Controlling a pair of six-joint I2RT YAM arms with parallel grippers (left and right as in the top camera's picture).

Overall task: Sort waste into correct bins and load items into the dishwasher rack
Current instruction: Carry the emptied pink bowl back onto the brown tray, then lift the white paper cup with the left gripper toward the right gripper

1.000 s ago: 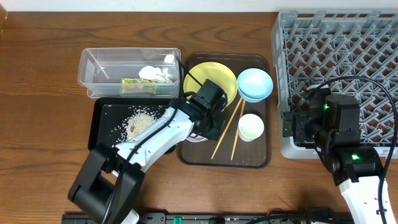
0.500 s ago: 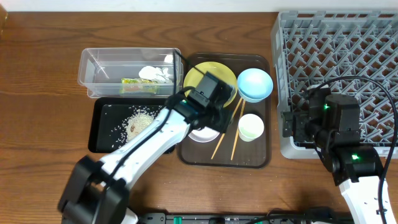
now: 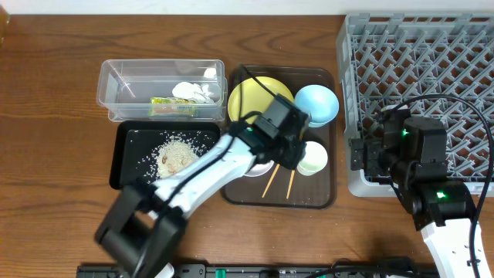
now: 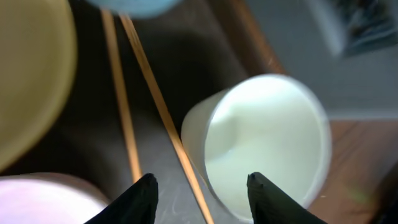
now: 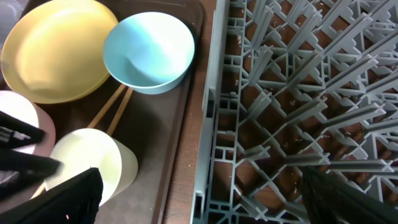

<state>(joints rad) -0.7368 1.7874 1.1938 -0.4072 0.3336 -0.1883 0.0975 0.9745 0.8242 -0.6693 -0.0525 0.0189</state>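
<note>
My left gripper (image 3: 292,148) (image 4: 200,186) is open and empty, low over the brown serving tray, with one of the two chopsticks (image 4: 161,112) (image 3: 276,182) between its fingertips. The small white cup (image 4: 267,143) (image 3: 313,159) stands just to its right and the white bowl (image 4: 43,199) to its left, mostly hidden under the arm in the overhead view. The yellow plate (image 3: 253,94) and light blue bowl (image 3: 317,104) sit at the tray's back. My right gripper (image 3: 359,158) (image 5: 211,199) is open and empty at the near left edge of the grey dishwasher rack (image 3: 417,69) (image 5: 298,93).
The clear tub (image 3: 116,85) holds the green-yellow wrapper (image 3: 173,106) and white paper scraps (image 3: 193,91). The black tray (image 3: 127,158) in front of it holds rice scraps (image 3: 176,154). The brown serving tray (image 3: 320,197) lies between the bins and the rack.
My left gripper has moved right, from over the white bowl and plate edge to beside the white cup. The right arm has not moved.
</note>
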